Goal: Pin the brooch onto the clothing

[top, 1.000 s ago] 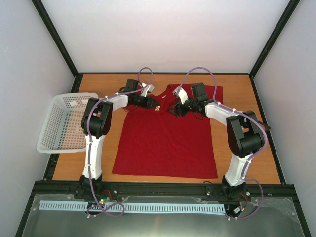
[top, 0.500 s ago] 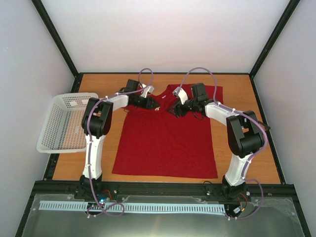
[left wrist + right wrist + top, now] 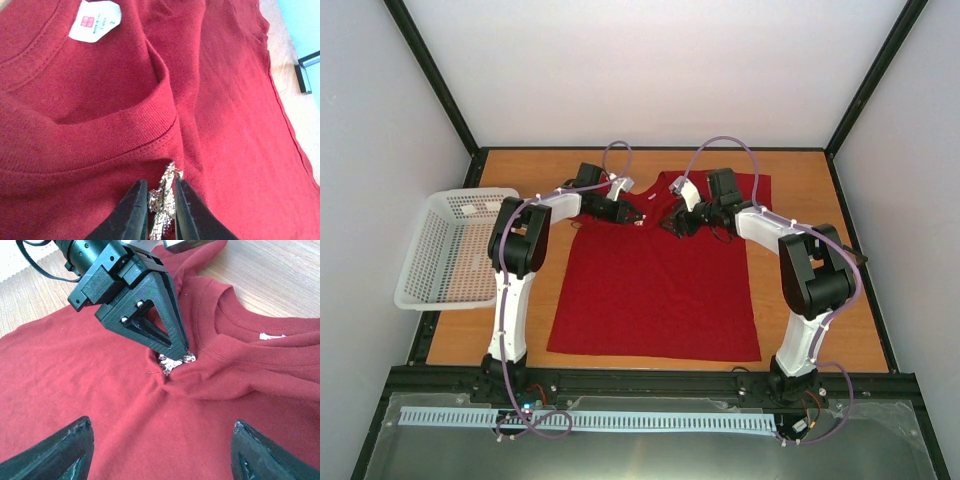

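— Below the ribbed collar band of the red T-shirt [image 3: 100, 75] we find the brooch [image 3: 162, 207], a glittery silver cluster. The left gripper [image 3: 160, 182] is closing on it, smooth black jaws drawn narrow around it.

— Agreed. Our right wrist view adds what that one hides: the knit cloth is bunched into a small fold right at the brooch, with the wedge-shaped left fingers [image 3: 167, 320] coming down to it. The right gripper [image 3: 160, 422] stands wide, its rough dark fingers at either side of the view, gripping nothing.

— We also see a white label [image 3: 95, 21] inside the neck, its print too small for us to read.

— From overhead we get the rest. The shirt lies flat, neck away from the arms, on an orange-brown wooden table [image 3: 810, 190]. A white plastic mesh basket [image 3: 470, 193] sits at the table's left edge, with pale walls [image 3: 650, 70] and black frame bars around.
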Robot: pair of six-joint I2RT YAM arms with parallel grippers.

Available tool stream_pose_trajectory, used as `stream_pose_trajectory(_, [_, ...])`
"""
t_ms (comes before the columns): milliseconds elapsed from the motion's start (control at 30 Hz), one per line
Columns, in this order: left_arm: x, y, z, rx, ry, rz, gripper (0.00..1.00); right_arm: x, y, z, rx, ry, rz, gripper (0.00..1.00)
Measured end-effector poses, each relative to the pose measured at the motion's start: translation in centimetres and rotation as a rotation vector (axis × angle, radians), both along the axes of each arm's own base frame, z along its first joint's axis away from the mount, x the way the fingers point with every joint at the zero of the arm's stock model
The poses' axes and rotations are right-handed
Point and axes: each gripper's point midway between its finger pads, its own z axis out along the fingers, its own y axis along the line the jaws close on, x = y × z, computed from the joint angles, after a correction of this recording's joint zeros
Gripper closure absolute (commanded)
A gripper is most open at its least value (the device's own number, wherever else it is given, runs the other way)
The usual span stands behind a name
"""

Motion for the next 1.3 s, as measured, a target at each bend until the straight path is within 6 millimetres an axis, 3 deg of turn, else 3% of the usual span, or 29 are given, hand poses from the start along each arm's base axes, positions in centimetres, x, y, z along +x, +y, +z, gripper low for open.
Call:
stream_pose_trajectory(300, [-0.4,-0.3,0.3,-0.023,0.005,-0.021,0.99,0.0,0.0,-0.5,-0.006,0.004,0.006,0.27])
stream_pose_trajectory(567, [-0.9,-0.1,0.9,-0.078,-0.011,-0.04,0.99,-1.0,0.5,-1.3,-0.007,-0.013,0.101,0.27])
stream_pose_trajectory(733, [-1.8,0.5,2.2,-0.157,-0.032,-0.057,0.99,-1.1,1.6,-1.0,0.02,-0.059,0.209,0.38])
stream_pose_trajectory(867, [-2.0,1.0,3.3,-0.21,-0.053,-0.067,0.99,-0.5,2.5,-1.4,0.033,-0.064,0.282,0.4])
stream_pose_trajectory(1033, [-2.2,2.0,3.9,-0.263,-0.045,-0.062,0.99,-1.2,3.0,-2.7,0.021,-0.063,0.358,0.41])
stream_pose_trajectory(1300, [-2.7,2.9,4.1,-0.333,0.006,-0.05,0.99,-0.3,5.2,-4.8,-0.006,-0.06,0.427,0.47])
